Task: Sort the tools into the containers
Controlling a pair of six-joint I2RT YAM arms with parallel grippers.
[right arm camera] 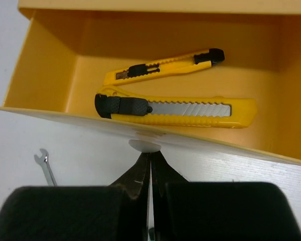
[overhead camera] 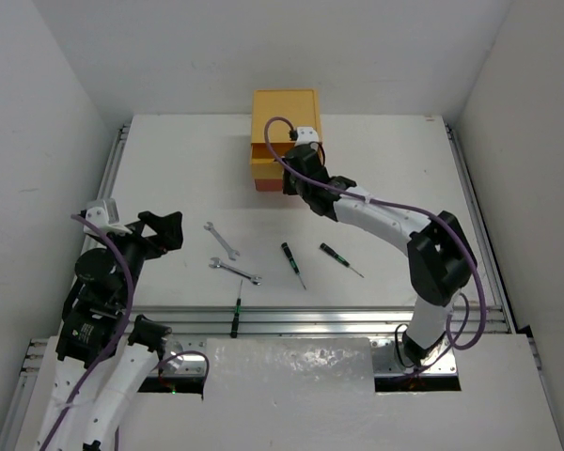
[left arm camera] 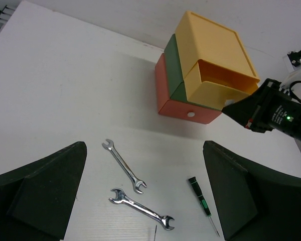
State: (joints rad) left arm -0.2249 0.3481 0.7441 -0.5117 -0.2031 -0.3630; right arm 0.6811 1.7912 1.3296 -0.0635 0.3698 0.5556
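Observation:
The yellow drawer at the top of the chest stands pulled open, over the green drawer and the red drawer. Two yellow-and-black cutters lie inside it. My right gripper is shut, its tips touching the drawer's white knob. Two silver wrenches and a black screwdriver with green marks lie on the table to the right of my left gripper, which is open and empty.
Two more screwdrivers lie on the table, one right of centre and one at the near rail. The right arm stretches across the table's right half. White walls close in the table on three sides.

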